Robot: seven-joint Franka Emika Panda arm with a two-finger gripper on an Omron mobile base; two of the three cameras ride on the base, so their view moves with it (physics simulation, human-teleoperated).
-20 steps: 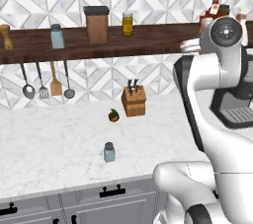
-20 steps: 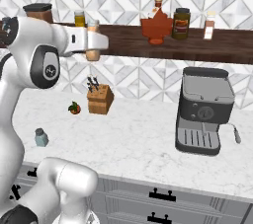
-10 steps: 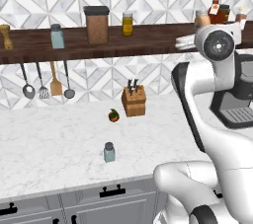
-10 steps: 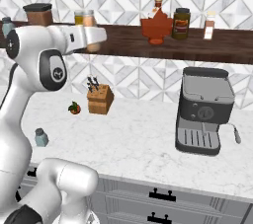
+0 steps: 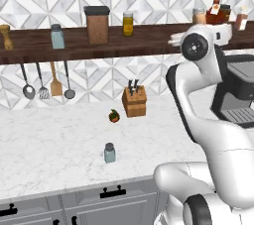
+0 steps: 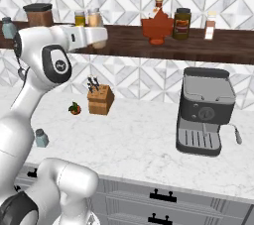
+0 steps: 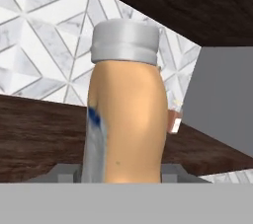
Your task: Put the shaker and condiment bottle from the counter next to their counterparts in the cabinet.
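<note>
My gripper (image 6: 100, 35) is shut on the condiment bottle (image 6: 94, 19), a squat peach-orange bottle with a pale cap. I hold it upright at shelf height, in front of the cabinet's dark plank (image 6: 198, 45). In the hand view the condiment bottle (image 7: 129, 119) stands between my gripper's (image 7: 121, 174) fingers, which it mostly hides. From the left it peeks over my wrist (image 5: 198, 17), just left of the red bottles (image 5: 216, 11). The shaker (image 5: 109, 152) stands on the counter near its front edge. Its counterpart shaker (image 5: 57, 36) sits on the shelf at the left.
On the shelf stand a brown canister (image 5: 97, 25), a yellow jar (image 5: 128, 24) and a pepper mill (image 5: 6, 36). A knife block (image 5: 134, 101) and a small red fruit (image 5: 114, 116) sit on the counter. A coffee machine (image 6: 206, 112) stands at the right. Utensils (image 5: 44, 80) hang below the shelf.
My arm has lifted the condiment bottle from just below the plank to shelf height. The shaker on the counter has not moved.
</note>
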